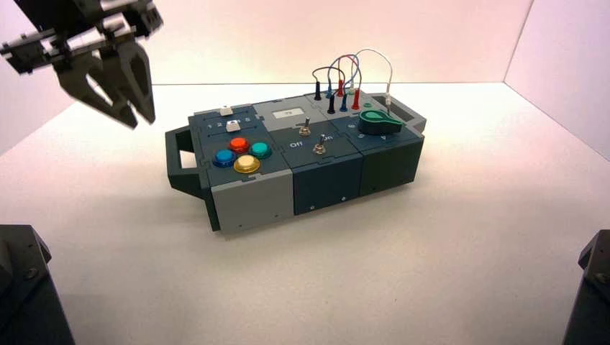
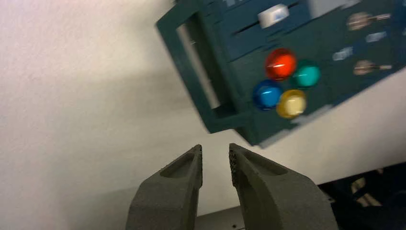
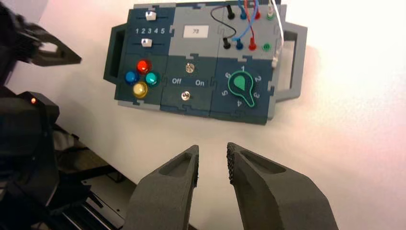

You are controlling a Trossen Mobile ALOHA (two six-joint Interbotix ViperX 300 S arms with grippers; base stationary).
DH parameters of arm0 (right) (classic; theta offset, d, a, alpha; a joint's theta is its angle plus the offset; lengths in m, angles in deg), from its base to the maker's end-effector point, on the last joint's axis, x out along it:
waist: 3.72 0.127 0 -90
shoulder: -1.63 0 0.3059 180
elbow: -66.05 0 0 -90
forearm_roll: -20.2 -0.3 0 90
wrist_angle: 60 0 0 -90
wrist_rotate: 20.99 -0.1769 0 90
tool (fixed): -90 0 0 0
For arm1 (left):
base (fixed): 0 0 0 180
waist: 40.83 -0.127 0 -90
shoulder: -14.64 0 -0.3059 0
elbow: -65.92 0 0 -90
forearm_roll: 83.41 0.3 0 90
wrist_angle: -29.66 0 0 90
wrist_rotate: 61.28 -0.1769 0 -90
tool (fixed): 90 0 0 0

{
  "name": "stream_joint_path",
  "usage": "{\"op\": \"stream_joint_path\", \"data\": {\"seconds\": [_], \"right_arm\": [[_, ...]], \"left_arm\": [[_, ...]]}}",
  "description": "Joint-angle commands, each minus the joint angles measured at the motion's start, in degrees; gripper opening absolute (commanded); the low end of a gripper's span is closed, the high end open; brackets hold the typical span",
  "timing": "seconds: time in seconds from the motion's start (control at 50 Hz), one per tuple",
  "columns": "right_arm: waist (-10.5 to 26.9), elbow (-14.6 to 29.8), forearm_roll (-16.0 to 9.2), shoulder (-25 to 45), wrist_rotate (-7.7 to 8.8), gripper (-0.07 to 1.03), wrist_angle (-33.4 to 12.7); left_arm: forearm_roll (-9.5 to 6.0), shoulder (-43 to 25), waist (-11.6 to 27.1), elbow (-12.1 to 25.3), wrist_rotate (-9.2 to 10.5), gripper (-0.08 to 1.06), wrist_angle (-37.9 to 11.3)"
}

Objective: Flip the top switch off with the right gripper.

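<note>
The top switch (image 1: 305, 129) is a small silver toggle on the box's dark blue middle tile, next to the grey tile with a white label (image 1: 292, 113). In the right wrist view the top switch (image 3: 190, 68) sits above the lettering "Off" and "On"; its lever position is not plain. My right gripper (image 3: 212, 147) hangs well back from the box, open, with nothing between its fingers. It is out of the high view. My left gripper (image 1: 140, 118) is raised at the far left, off the box's left handle, open and empty (image 2: 215, 148).
A second toggle (image 1: 319, 149) stands near the box's front edge. Left of the switches are red, blue, green and yellow buttons (image 1: 239, 144) and two white sliders (image 1: 231, 126). To the right sit a green knob (image 1: 379, 123) and plugged wires (image 1: 344, 90). Dark arm bases (image 1: 25, 287) fill the lower corners.
</note>
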Motion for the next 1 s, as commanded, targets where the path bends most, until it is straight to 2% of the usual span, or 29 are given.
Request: {"op": "stream_joint_path", "data": {"seconds": [0.02,0.14,0.28,0.4,0.5,0.72,1.0], "right_arm": [[1.76,2.81,-0.44,1.58,0.70,0.34,0.79],[2.46,3.16,-0.44,2.81,0.97,0.34,1.93],[2.64,3.69,-0.44,4.13,2.46,0.34,2.02],[2.64,4.04,-0.35,4.92,3.08,0.34,2.02],[2.64,4.13,-0.35,4.92,3.25,0.34,2.11],[2.64,3.87,-0.09,4.75,3.34,0.34,2.11],[2.64,3.78,0.00,4.75,3.25,0.34,2.20]], "left_arm": [[0.09,-3.69,-0.26,2.37,0.18,0.35,0.35],[-0.09,-7.91,0.44,3.43,0.00,0.36,0.88],[-1.05,-9.84,1.41,4.31,0.18,0.36,2.20],[-0.88,-12.13,1.41,5.98,0.26,0.38,2.11],[-0.79,-14.50,1.41,8.00,0.26,0.44,1.49],[-0.62,-19.34,1.41,10.99,0.18,0.49,1.76],[-0.44,-23.55,0.88,12.30,0.35,0.50,2.37]]}}
